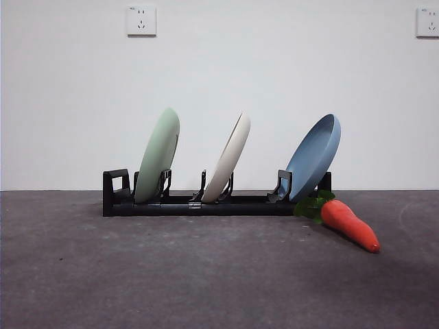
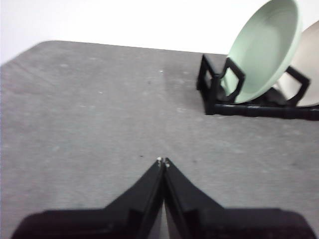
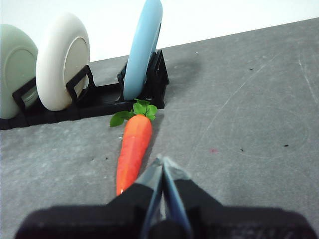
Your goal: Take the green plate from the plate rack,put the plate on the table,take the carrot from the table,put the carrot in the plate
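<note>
Front view: we see the green plate (image 1: 158,154) standing tilted in the end slot of the plate rack (image 1: 199,203) by its squared loop, propped by the upright holders, next to a cream plate (image 1: 228,157) and a blue plate (image 1: 313,157). The carrot (image 1: 348,223) lies on the tabletop (image 1: 171,274), leaves touching the rack's far end. We judge nothing started: left gripper (image 2: 162,160) and right gripper (image 3: 163,160) both have jaws together, empty, off the objects.

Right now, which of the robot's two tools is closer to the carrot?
The right. Its tool hovers shut well short of the carrot. The left tool is well back from the rack and the green plate.
</note>
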You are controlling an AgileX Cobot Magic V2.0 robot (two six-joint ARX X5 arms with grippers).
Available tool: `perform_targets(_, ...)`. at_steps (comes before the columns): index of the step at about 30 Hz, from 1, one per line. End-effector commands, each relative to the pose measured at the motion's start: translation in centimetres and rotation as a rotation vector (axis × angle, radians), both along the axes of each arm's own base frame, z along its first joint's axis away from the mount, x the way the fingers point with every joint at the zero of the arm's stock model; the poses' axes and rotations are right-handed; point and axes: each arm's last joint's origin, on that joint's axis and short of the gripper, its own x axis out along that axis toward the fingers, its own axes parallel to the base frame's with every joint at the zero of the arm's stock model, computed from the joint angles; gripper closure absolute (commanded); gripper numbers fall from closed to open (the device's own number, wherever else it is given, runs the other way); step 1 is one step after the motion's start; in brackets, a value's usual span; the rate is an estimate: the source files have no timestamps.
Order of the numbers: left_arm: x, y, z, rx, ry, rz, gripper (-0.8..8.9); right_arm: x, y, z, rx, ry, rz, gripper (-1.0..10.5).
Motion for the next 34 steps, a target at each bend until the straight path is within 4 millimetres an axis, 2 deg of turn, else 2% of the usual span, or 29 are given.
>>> perform_targets(1, 0.0, -0.2, 0.2, -0.088, -0.007, -0.067, 8.21, 0.0, 0.0, 0.1, 0.057, 0.006, -0.005, 9.6)
perform_targets(5, -0.4, -0.5, 1.8, -0.163, -0.03, -0.165, 8.21, -0.3, 0.0, 1.8, 0.117, -0.034, -0.011, 9.6)
perform_targets(11, -0.9, -0.6, 5.2, -0.178, -0.014, -0.182, 8.21, -0.7, 0.1, 5.1, 0.136, -0.065, 0.053, 9.6)
perform_targets(17, -1.0, -0.9, 9.8, -0.181, 0.028, -0.276, 8.21, -0.8, 0.2, 9.6, 0.101, 0.003, 0.073, 9.6)
perform_targets(20, -0.9, -1.0, 12.0, -0.136, 0.052, -0.332, 8.21, -0.6, 0.4, 12.1, 0.04, 0.036, 0.14, 9.6)
perform_targets(28, -0.3, -1.4, 16.2, -0.062, 0.17, -0.501, 8.21, 0.8, 0.9, 17.2, -0.087, 0.25, 0.306, 9.6)
perform_targets(34, 0.0, -1.6, 17.9, -0.036, 0.264, -0.605, 8.21, 1.8, 1.1, 18.8, -0.144, 0.452, 0.399, 9.6)
